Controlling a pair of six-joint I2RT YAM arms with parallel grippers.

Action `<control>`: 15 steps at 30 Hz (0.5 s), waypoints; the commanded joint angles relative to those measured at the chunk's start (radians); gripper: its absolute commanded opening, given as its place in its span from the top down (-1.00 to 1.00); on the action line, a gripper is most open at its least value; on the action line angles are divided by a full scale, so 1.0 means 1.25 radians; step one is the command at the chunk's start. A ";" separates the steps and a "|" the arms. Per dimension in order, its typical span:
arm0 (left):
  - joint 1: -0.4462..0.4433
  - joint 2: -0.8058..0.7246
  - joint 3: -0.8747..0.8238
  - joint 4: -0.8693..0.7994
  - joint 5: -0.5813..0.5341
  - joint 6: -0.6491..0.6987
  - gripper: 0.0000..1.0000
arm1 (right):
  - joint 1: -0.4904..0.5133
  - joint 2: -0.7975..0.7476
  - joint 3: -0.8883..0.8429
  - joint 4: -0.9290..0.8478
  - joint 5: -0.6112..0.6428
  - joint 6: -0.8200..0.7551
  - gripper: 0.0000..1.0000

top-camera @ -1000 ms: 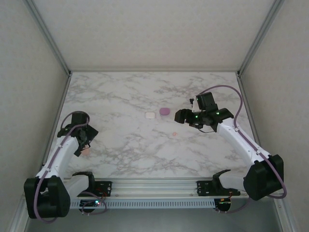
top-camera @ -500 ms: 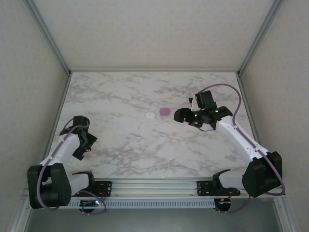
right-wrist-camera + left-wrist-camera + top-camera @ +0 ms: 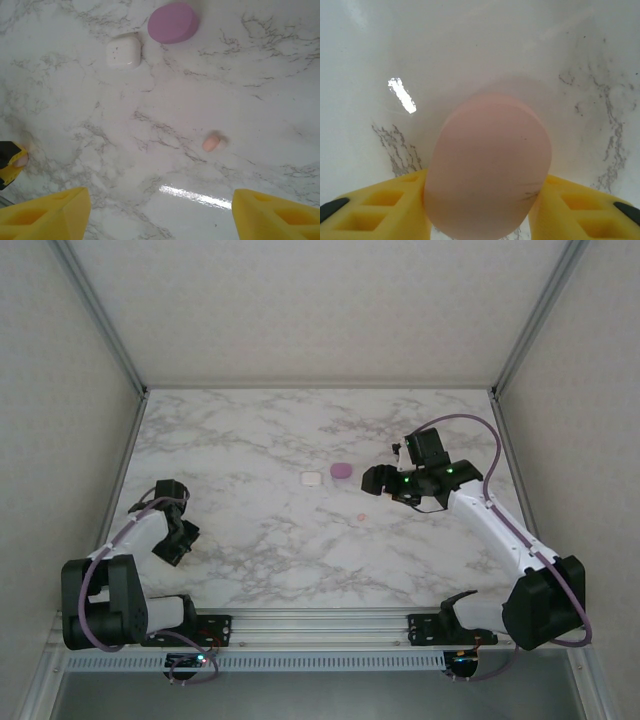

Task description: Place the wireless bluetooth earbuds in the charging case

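A peach-pink charging case (image 3: 487, 170) lies on the marble near the left edge. My left gripper (image 3: 487, 200) is down over it, its yellow fingers (image 3: 380, 210) pressed against both of the case's sides. From above, the left gripper (image 3: 176, 540) covers the case. A tiny peach-pink earbud (image 3: 210, 143) lies alone on the marble, also seen from above (image 3: 361, 515). My right gripper (image 3: 160, 215) hovers open on the near side of it, with nothing between its fingers. From above, the right gripper (image 3: 375, 480) sits right of the table's centre.
A white case (image 3: 123, 50) and a purple case (image 3: 172, 22) lie side by side beyond the earbud, at mid-table in the top view (image 3: 311, 479) (image 3: 341, 470). Metal frame posts and walls bound the table (image 3: 250, 440).
My left gripper has come down over the pink case and closed from wide open onto it. The right arm has barely moved.
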 commanded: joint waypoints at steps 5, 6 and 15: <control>0.004 -0.008 0.009 -0.014 0.018 0.027 0.26 | -0.006 -0.020 0.014 -0.019 0.012 0.009 -0.51; 0.002 -0.007 0.012 -0.016 0.023 0.033 0.27 | -0.005 -0.022 0.013 -0.019 0.013 0.009 -0.51; -0.098 0.042 0.070 -0.018 0.030 0.068 0.32 | -0.005 -0.029 0.007 -0.022 0.017 0.021 -0.51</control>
